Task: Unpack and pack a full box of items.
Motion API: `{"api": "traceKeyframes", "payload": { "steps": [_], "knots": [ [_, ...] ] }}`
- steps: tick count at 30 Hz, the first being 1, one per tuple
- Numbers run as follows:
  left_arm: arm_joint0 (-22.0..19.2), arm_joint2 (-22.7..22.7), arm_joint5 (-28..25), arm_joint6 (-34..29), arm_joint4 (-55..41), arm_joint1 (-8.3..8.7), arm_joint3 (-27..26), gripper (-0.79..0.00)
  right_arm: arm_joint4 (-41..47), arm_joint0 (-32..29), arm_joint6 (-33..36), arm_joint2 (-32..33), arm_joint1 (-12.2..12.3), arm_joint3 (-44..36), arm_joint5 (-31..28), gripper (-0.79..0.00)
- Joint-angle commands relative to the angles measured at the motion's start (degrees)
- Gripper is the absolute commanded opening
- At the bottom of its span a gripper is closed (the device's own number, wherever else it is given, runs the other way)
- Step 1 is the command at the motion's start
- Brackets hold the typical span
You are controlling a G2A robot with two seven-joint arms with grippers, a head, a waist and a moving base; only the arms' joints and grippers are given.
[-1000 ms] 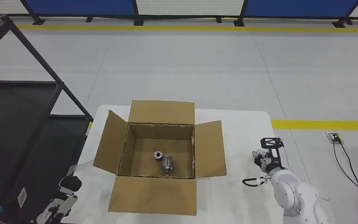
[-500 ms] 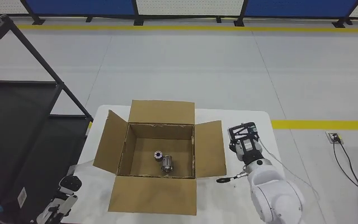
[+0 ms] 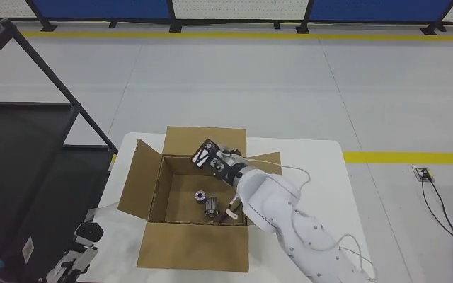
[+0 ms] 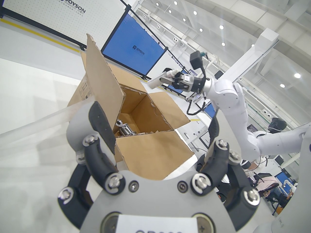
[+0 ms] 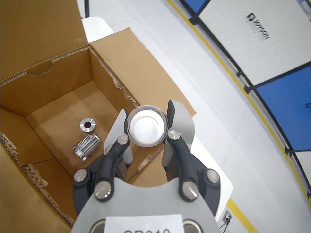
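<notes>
Your right jaws, clamped on a clear round jar [image 5: 147,127], hold it above the open box [image 3: 195,249] near its 1 o'clock corner; your left jaws stand apart, empty, at the box's 8 o'clock. Likely packing: you next lower the jar beside the two metal parts [image 5: 87,124] and release.

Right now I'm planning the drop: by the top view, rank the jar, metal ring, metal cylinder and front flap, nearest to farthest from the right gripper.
1. Jar, held in the right gripper, above the box's far side.
2. Metal ring, on the box floor.
3. Metal cylinder, beside it, slightly nearer the robot.
4. Front flap, on the robot's side.
</notes>
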Motion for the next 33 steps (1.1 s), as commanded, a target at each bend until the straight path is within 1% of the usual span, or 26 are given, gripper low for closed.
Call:
{"api": "traceKeyframes", "payload": {
  "steps": [1, 4, 8, 13, 20, 27, 28, 29, 32, 33],
  "knots": [
    [0.0, 0.0, 0.0, 0.0, 0.0, 0.00, 0.0, 0.000, 4.5, 4.1, -1.4, -2.4, -1.4, 8.1, -1.8, -0.785],
    [0.0, 0.0, 0.0, 0.0, 0.0, 0.00, 0.0, 0.000, 10.6, 8.4, -5.1, -5.6, -3.6, 17.3, -6.0, -0.785],
    [0.0, 0.0, 0.0, 0.0, 0.0, 0.00, 0.0, 0.000, 14.1, 12.4, -8.7, -10.0, -6.5, 26.9, -10.0, -0.785],
    [0.0, 0.0, 0.0, 0.0, 0.0, 0.00, 0.0, 0.000, 15.9, 15.6, -12.5, -14.9, -10.3, 35.7, -11.7, -0.785],
    [0.0, 0.0, 0.0, 0.0, 0.0, 0.00, 0.0, 0.000, 17.2, 18.4, -18.4, -19.1, -15.3, 46.0, -12.5, -0.785],
    [0.0, 0.0, 0.0, 0.0, 0.0, 0.00, 0.0, 0.000, 18.5, 20.5, -19.9, -21.8, -20.1, 55.9, -14.9, -0.785],
    [0.0, 0.0, 0.0, 0.0, 0.0, 0.00, 0.0, 0.000, 18.6, 20.7, -20.1, -22.1, -20.8, 57.1, -15.1, -0.690],
    [0.0, 0.0, 0.0, 0.0, 0.0, 0.00, 0.0, 0.000, 18.7, 20.9, -20.3, -22.3, -21.4, 58.3, -15.3, -0.622],
    [0.0, 0.0, 0.0, 0.0, 0.0, 0.00, 0.0, 0.000, 19.2, 21.4, -21.2, -22.7, -23.0, 61.6, -16.2, -0.446],
    [0.0, 0.0, 0.0, 0.0, 0.0, 0.00, 0.0, 0.000, 19.2, 21.6, -21.5, -22.8, -23.4, 62.6, -16.4, -0.409]
  ]
}}
